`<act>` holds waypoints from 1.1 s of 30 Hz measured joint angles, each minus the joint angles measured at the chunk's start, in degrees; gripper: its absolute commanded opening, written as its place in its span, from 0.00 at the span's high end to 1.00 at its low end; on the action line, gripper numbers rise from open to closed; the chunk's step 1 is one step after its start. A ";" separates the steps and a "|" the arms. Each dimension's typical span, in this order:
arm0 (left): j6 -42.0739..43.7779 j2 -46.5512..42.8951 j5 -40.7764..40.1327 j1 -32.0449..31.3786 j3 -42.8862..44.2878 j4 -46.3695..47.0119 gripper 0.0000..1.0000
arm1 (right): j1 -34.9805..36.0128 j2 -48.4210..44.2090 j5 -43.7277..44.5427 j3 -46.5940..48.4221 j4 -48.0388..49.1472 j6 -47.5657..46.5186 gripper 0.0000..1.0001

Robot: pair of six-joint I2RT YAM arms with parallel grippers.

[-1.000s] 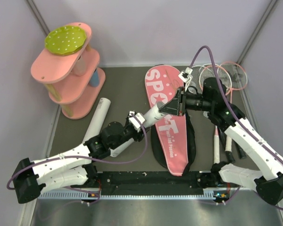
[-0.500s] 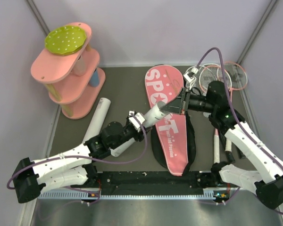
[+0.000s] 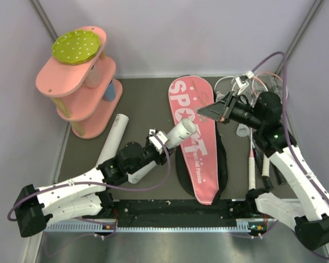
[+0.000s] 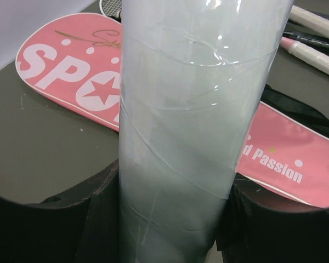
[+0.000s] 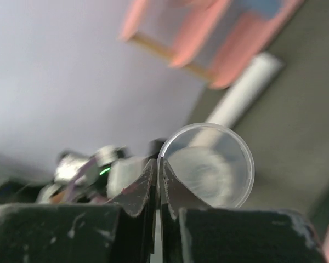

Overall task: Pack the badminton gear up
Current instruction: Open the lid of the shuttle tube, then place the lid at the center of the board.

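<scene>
Dark tabletop (image 3: 142, 104) below: my left gripper (image 3: 157, 142) clasps a white tube (image 4: 197, 109) between its jaws; right gripper (image 5: 159, 164) tips pinch a clear lid (image 5: 208, 164).

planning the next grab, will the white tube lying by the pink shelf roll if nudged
Probably: the tube is a round cylinder lying flat on the table, so a sideways nudge should roll it. The pink shelf beside it may stop it. Being long, it could tilt if gripped near one end.
</scene>
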 measured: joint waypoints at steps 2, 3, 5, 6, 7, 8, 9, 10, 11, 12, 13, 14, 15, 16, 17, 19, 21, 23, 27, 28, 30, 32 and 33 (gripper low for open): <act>-0.20 -0.68 -0.46 0.00 0.00 -1.22 0.84 | 0.11 -0.59 10.38 2.36 -8.79 -7.80 1.00; -0.39 -1.33 -0.74 0.00 -0.04 -2.14 0.84 | -0.07 -1.60 16.00 1.92 -12.50 -11.15 1.00; -0.79 -2.69 -1.20 0.02 -0.22 -3.54 0.84 | -1.01 -3.30 25.51 -1.62 -17.75 -15.23 1.00; -0.96 -3.32 -1.40 0.02 -0.33 -4.24 0.83 | -1.62 -3.87 29.94 -4.66 -19.61 -16.39 1.00; -1.03 -3.98 -1.44 0.02 -0.39 -4.98 0.83 | -2.27 -3.85 33.51 -7.63 -21.68 -17.00 1.00; -1.16 -4.59 -1.46 0.02 -0.42 -5.66 0.83 | -2.97 -3.32 36.92 -10.91 -23.06 -17.22 1.00; -1.16 -5.14 -1.44 0.02 -0.44 -6.25 0.83 | -3.34 -2.62 39.41 -13.66 -23.82 -17.29 1.00; -1.16 -5.55 -1.40 0.02 -0.44 -6.58 0.83 | -3.69 -1.40 42.34 -17.35 -24.52 -17.18 1.00; -1.16 -6.05 -1.38 0.02 -0.44 -6.82 0.83 | -3.93 -0.61 45.00 -21.16 -25.11 -17.11 1.00; -1.16 -6.51 -1.33 0.02 -0.44 -7.04 0.82 | -4.02 -0.26 47.45 -24.46 -26.23 -17.11 1.00; -1.14 -6.91 -1.25 0.02 -0.44 -7.17 0.82 | -4.09 -0.20 49.42 -26.97 -27.26 -17.09 1.00; -1.11 -7.26 -1.07 0.02 -0.44 -7.28 0.82 | -4.17 -0.20 51.17 -28.68 -27.76 -17.07 1.00; -1.11 -7.58 -0.87 0.02 -0.44 -7.34 0.82 | -4.22 -0.20 52.50 -29.55 -27.80 -17.05 0.96; -1.11 -7.89 -0.59 0.02 -0.44 -7.50 0.82 | -4.37 -0.17 53.79 -30.08 -27.47 -17.00 0.84; -1.09 -8.20 -0.26 0.02 -0.44 -7.69 0.82 | -4.55 0.00 54.99 -30.34 -26.45 -17.03 0.56; -1.09 -8.63 0.37 0.02 -0.52 -7.93 0.82 | -4.81 0.98 55.71 -30.34 -24.35 -16.68 0.28; -1.09 -8.98 1.25 0.02 -0.57 -8.28 0.82 | -5.90 3.06 55.30 -30.27 -21.84 -17.77 0.21; -1.05 -9.18 2.03 0.02 -0.66 -8.46 0.82 | -6.84 5.05 55.15 -30.14 -20.28 -18.62 0.21; -1.07 -9.20 3.65 0.02 -0.72 -8.57 0.82 | -8.94 7.56 55.89 -27.80 -18.01 -18.64 0.22; -1.07 -9.20 4.13 0.02 -0.76 -8.55 0.82 | -9.40 8.33 56.41 -26.86 -16.63 -18.60 0.22; -1.11 -9.18 4.72 0.02 -0.85 -8.55 0.82 | -9.97 10.08 57.75 -25.24 -13.27 -18.53 0.25; -1.18 -9.20 5.18 0.02 -1.01 -8.52 0.82 | -10.25 11.61 58.99 -24.37 -9.97 -18.45 0.30; -1.20 -9.27 5.42 0.02 -1.22 -8.48 0.82 | -10.58 12.61 59.36 -23.91 -8.52 -18.27 0.32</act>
